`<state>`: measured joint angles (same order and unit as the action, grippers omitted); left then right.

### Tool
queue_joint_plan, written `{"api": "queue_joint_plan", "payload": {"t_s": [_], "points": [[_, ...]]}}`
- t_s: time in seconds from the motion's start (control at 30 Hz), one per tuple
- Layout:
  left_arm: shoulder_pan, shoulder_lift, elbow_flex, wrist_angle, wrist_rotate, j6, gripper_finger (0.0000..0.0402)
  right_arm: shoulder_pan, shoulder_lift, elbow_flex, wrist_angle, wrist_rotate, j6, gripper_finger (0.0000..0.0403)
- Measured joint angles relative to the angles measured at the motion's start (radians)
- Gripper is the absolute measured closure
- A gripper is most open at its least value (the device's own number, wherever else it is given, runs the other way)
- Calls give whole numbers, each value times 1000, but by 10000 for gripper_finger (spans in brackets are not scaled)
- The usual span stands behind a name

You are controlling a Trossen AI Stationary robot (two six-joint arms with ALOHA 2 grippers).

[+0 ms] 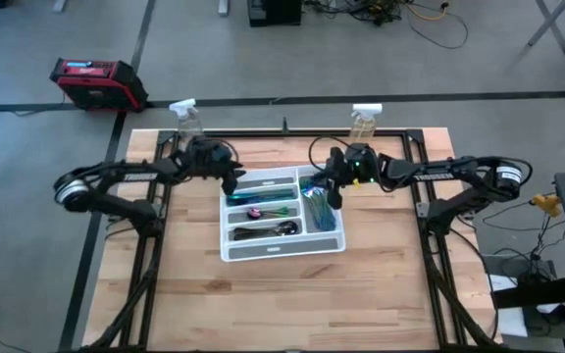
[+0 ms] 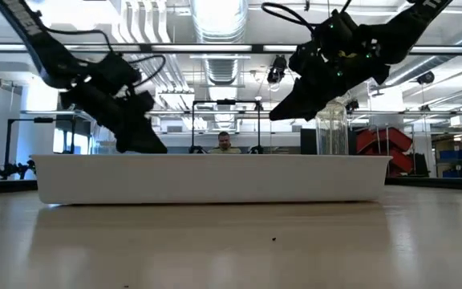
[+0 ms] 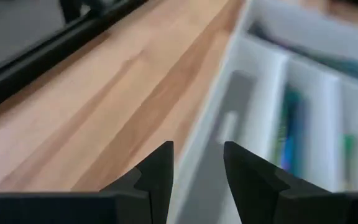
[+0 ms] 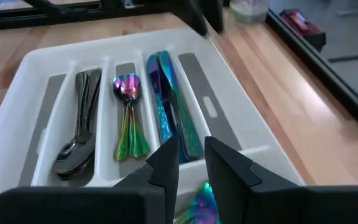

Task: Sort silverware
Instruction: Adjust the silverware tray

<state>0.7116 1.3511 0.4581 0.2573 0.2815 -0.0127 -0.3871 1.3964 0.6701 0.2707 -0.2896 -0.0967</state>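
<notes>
My right gripper point(image 4: 191, 163) hovers with fingers slightly parted, empty, over the white tray point(image 4: 253, 134). My left gripper point(image 3: 197, 171), open, hangs at its far edge. The silverware point(image 4: 166, 102) lies sorted inside: thin, stiff, probably slippery, best pinched mid-handle.

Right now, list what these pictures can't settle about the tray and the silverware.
- Low view: the white tray's side wall hides everything lying in it.
- Right wrist view: the right gripper covers the iridescent utensils in the crosswise compartment, so their type and count stay unknown.
- Left wrist view: past the left gripper, the teal pieces are too blurred to name.
- High view: the dark spoons are too small to count.
</notes>
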Motion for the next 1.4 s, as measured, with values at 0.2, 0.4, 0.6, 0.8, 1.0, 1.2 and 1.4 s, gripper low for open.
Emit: {"api": "queue_joint_plan", "payload": {"t_s": [0.2, 0.4, 0.6, 0.8, 1.0, 1.2, 1.4], "points": [[0, 127, 80, -6, -73, 70, 281, 3, 0, 17, 2, 1, -25, 325], [-25, 173, 73, 16, -77, 123, 273, 5, 0, 18, 1, 1, -49, 318], [-140, 152, -4, 93, -44, 125, 274, 5, 0, 19, 3, 1, -86, 324], [-293, 149, -28, 155, -13, 105, 282, -4, 1, 32, -50, 24, -116, 341], [-355, 156, -35, 154, -31, 67, 274, -5, 23, 80, -216, 172, -165, 357], [-411, 154, -51, 236, -50, 26, 270, -8, 129, 94, -207, 189, -282, 365], [-434, 142, -53, 280, -93, 0, 279, -23, 270, 152, -162, 207, -299, 361]]}}
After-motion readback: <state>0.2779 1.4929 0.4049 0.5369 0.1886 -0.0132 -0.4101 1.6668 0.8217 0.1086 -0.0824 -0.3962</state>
